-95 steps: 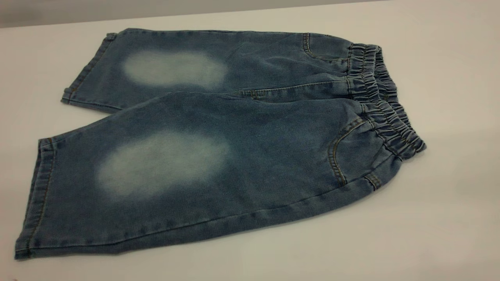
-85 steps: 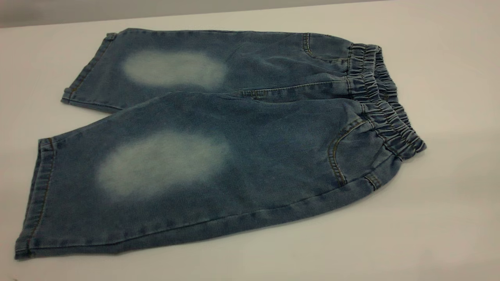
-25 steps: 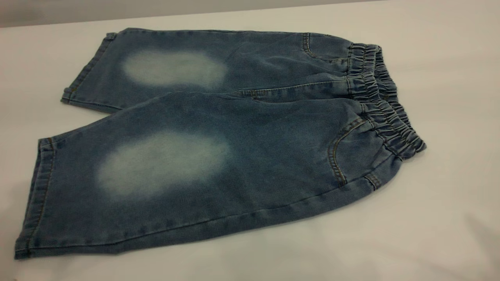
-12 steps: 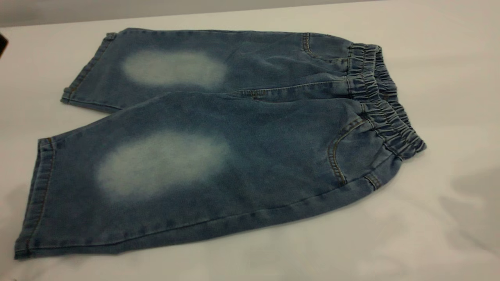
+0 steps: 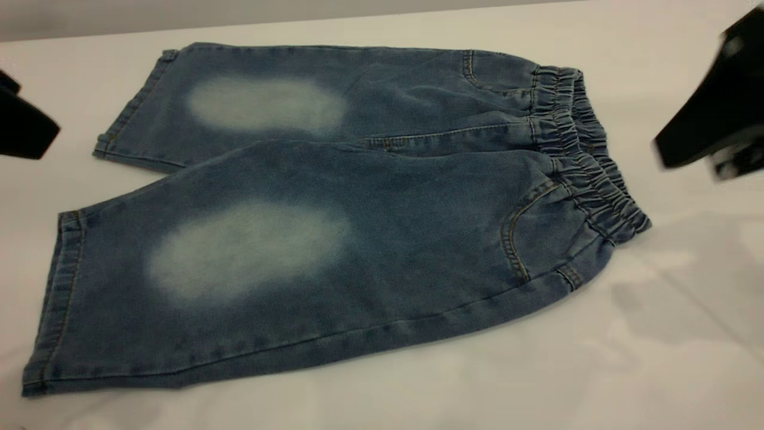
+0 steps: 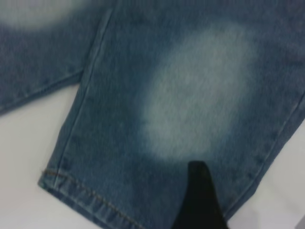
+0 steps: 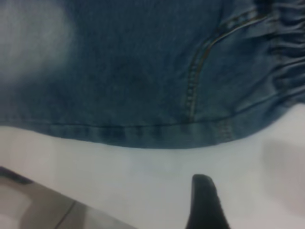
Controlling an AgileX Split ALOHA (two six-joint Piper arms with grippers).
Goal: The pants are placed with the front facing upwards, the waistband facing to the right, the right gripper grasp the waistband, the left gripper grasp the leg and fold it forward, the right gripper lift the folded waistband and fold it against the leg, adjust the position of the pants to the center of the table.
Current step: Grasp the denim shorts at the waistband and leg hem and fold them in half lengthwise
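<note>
Exterior view: pale counter point(image 5: 686, 370), grey wall strip behind. The pants point(image 5: 334, 239) lie flat, front up, long axis running left to right, leg hems at the left, the waistband point(image 5: 588, 155) at the right end. The right claw point(image 5: 710, 128) hangs at the right edge, raised off the counter, just beside the waistband and apart from it; the band lies to its left. The left claw point(image 5: 24, 128) shows at the left edge, beside the far leg's hem, not touching cloth. Each arm is nearer its own end of the pants, as the task wants. Neither claw's spread can be told from here

Left wrist view: one dark fingertip point(image 6: 200, 200) over the leg point(image 6: 190, 109), near the hem, with the faded oval beyond it. Only this one finger shows, so the spread cannot be told. Nothing pinched

Right wrist view: one fingertip point(image 7: 205, 202) over bare counter point(image 7: 143, 181); the pants' side seam and the gathered waistband point(image 7: 286, 62) lie beyond it, well apart. Spread cannot be told. Judgement: the right claw must travel toward the band before any grasp
</note>
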